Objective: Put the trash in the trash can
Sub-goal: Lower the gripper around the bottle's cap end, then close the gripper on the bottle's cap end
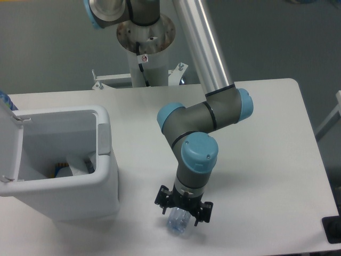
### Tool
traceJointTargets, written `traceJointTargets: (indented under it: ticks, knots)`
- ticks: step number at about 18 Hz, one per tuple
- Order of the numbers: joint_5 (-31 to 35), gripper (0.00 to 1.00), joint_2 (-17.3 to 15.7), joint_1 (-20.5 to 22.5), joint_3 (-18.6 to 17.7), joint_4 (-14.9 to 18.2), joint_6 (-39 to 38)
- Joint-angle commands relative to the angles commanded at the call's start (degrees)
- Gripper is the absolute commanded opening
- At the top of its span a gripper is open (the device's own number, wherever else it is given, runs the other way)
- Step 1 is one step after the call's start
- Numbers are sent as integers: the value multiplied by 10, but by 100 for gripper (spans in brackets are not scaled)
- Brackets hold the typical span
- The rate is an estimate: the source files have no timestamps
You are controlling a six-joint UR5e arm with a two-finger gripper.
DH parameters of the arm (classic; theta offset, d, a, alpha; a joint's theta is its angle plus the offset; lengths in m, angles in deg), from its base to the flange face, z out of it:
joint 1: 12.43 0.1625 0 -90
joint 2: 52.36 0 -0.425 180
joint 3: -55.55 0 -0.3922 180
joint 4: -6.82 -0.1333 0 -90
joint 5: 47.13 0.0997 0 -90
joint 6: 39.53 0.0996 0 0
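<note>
The clear plastic water bottle (177,223) lies on the white table near the front edge; only its lower end shows, the rest is hidden under my wrist. My gripper (183,209) is directly over it, open, with one finger on each side of the bottle and not closed on it. The trash can (80,197), a large white bin, stands at the left with its lid (8,144) swung open. Inside, at the bottom, a white crumpled piece (80,164) lies beside something blue and orange.
The arm's base column (145,37) rises at the back centre of the table. A grey latch (104,140) sits on the bin's right rim. A black object (333,229) is at the front right corner, on the table.
</note>
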Motion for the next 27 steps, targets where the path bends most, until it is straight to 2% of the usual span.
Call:
traceJointTargets:
  ticks: [9,19,20,22,24,27]
  knots:
    - [8,100,26,-1,11,-1,1]
    - [39,100,40,-9,21,-1,-3]
    - [40,97,40,-11,21,-1,-3]
    - [41,82,38,-12,21,-1,-5]
    - [42,72,35,-12,19,-1,-6]
    - [42,67,33,-13,20,-1,-14]
